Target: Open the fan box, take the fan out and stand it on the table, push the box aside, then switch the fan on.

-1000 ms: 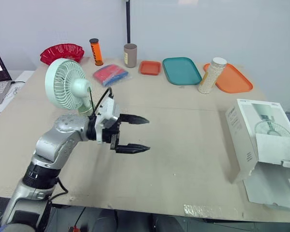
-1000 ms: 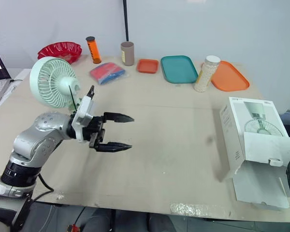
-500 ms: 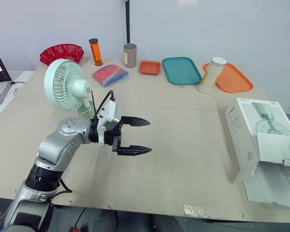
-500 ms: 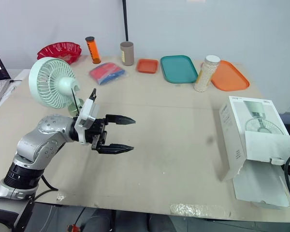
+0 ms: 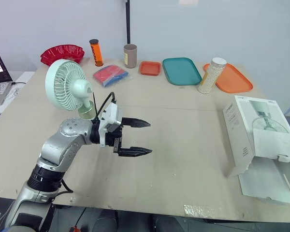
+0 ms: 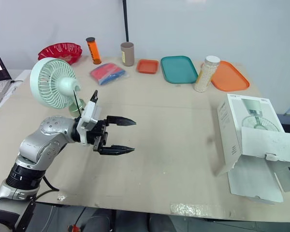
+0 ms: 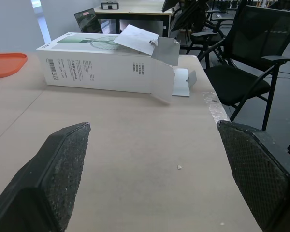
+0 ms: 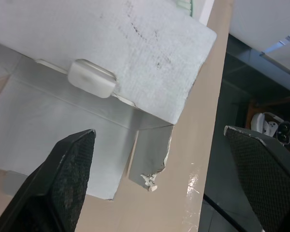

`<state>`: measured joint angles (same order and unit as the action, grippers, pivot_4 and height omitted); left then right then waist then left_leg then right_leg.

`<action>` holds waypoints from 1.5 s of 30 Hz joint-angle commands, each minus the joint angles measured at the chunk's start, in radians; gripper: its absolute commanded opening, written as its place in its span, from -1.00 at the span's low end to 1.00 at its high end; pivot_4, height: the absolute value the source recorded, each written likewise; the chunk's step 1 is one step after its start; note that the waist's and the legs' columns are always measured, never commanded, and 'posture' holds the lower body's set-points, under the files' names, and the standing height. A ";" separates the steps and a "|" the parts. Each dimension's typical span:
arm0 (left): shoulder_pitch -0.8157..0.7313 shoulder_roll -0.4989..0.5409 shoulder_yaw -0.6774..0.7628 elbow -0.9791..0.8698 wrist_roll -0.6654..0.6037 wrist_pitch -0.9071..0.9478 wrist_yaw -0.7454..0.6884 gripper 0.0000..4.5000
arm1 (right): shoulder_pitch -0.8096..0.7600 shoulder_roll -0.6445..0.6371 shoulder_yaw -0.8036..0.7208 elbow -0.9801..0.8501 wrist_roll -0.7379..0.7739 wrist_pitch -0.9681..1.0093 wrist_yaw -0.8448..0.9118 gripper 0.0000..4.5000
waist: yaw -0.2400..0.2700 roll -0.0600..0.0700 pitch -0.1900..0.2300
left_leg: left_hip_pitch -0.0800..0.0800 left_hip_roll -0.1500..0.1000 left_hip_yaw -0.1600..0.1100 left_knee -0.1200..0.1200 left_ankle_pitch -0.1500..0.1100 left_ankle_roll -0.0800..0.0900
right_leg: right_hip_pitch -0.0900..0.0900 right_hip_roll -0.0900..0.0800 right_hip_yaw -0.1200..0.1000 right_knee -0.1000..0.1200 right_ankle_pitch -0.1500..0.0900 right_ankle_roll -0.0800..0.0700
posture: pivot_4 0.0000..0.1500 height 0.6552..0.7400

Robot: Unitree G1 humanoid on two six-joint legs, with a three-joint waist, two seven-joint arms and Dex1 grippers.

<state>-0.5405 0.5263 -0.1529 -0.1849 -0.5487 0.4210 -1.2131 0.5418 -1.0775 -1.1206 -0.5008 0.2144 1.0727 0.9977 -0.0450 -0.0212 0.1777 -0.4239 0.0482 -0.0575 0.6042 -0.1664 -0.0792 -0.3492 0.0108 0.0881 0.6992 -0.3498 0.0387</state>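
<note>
Right wrist view – right tool (image 8: 158,130) spread, facing box (image 8: 111,38); left eye view – left tool (image 5: 150,137) apart, near fan (image 5: 65,87)

Table (image 5: 183,145), fan (image 5: 65,89), box (image 5: 251,130) (flaps open), teal tray (image 5: 181,70)

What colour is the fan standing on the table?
Pale mint green. The fan shows best in the left eye view.

The pale green round plastic fan (image 5: 65,87) stands on the left part of the beige table (image 5: 183,145), and the white cardboard fan box (image 5: 253,133) lies well apart at its right edge. Behind them, near the far edge, a teal plastic tray (image 5: 181,70) lies between the two.
</note>
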 commanded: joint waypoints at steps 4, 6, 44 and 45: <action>-0.001 0.001 0.014 -0.006 0.011 -0.019 0.016 1.00 | -0.202 -0.153 -0.091 -0.163 0.161 0.147 0.117 0.95 | -0.004 0.000 0.000 | 0.001 0.000 0.001 0.000 0.000 0.000 | 0.000 0.001 0.001 0.000 0.000 0.000 | 1.00 1.00; 0.031 0.016 0.022 -0.036 0.013 -0.006 0.036 1.00 | -0.336 -0.183 -0.027 -0.171 0.237 0.193 0.084 0.95 | -0.002 -0.001 0.000 | 0.001 0.000 0.000 0.000 0.000 0.000 | 0.001 0.000 0.000 0.000 0.000 0.000 | 1.00 1.00; 0.781 0.092 0.771 -0.382 -0.058 0.102 0.652 1.00 | -0.878 0.204 0.824 -0.277 0.718 -0.090 -0.367 0.95 | 0.006 -0.011 0.004 | -0.002 0.001 0.001 -0.001 -0.003 0.003 | -0.003 0.001 0.008 -0.001 0.001 -0.006 | 1.00 1.00; 0.765 0.097 0.771 -0.379 -0.064 0.112 0.660 1.00 | -0.881 0.203 0.828 -0.275 0.721 -0.093 -0.369 0.95 | 0.006 -0.011 0.004 | -0.002 0.001 0.001 -0.001 -0.003 0.003 | -0.002 0.001 0.008 -0.001 0.001 -0.007 | 1.00 1.00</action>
<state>0.2393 0.6056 0.5898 -0.5565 -0.5915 0.5241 -0.5734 -0.3249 -0.8669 -0.2852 -0.7592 0.9275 1.0033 0.6297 -0.0391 -0.0323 0.1816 -0.4258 0.0495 -0.0565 0.6033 -0.1692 -0.0766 -0.3518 0.0121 0.0955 0.6985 -0.3490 0.0322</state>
